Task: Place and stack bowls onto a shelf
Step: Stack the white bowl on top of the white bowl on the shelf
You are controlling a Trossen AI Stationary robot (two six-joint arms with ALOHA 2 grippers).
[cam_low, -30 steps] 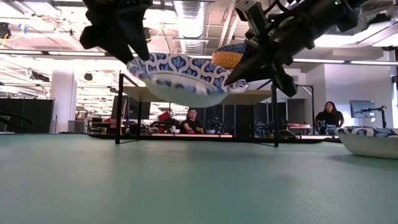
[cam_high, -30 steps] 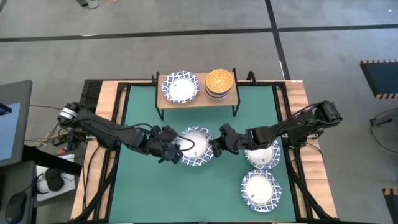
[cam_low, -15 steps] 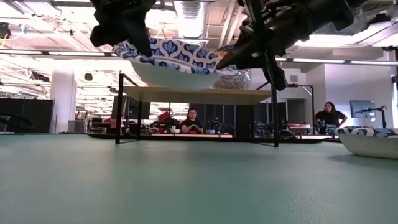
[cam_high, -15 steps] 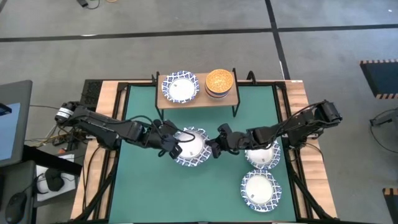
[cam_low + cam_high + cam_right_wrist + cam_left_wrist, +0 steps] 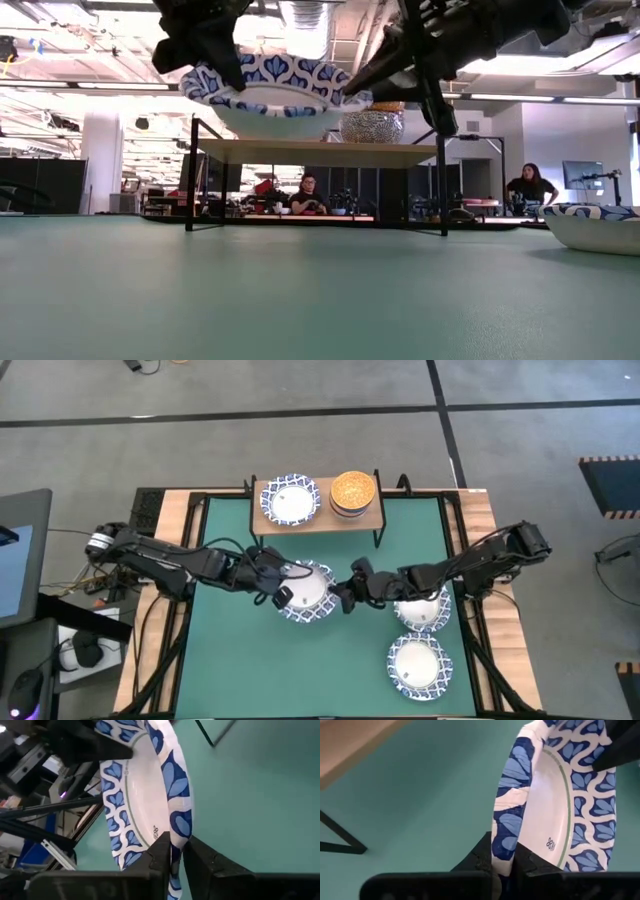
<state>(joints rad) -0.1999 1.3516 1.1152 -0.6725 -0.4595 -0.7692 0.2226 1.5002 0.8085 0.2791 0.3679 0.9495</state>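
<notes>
A white bowl with a blue lattice rim (image 5: 305,593) hangs in the air over the green table, in front of the shelf (image 5: 318,520). My left gripper (image 5: 283,588) is shut on its left rim and my right gripper (image 5: 345,597) on its right rim. In the low view the bowl (image 5: 270,95) hangs about level with the shelf top (image 5: 320,152). On the shelf stand another blue-rimmed bowl (image 5: 290,500) and a yellow-orange bowl (image 5: 352,490) stacked on a grey one. My left gripper pinches the bowl's left rim (image 5: 506,837) between its two fingers, one inside the bowl and one outside. It comes in slanting steeply down from the table's left. The bowl is lifted clear, opening up, nearly level. My right gripper has the bowl's right rim (image 5: 177,832) between its two fingers, one finger (image 5: 159,851) inside the bowl and one outside. It comes slanting down from the table's right. The fingers stand close on both sides of the rim.
Two more blue-rimmed bowls stand on the table at the right, one (image 5: 420,608) under my right arm and one (image 5: 420,664) nearer the front edge. The shelf's black legs (image 5: 192,175) stand just behind the held bowl. People sit in the room beyond.
My left gripper has moved in toward the bowl's left rim and taken hold of it. The bowl has risen from below the shelf top to about its height, levelled out, and shifted slightly toward the far edge, with my right gripper rising along with it.
</notes>
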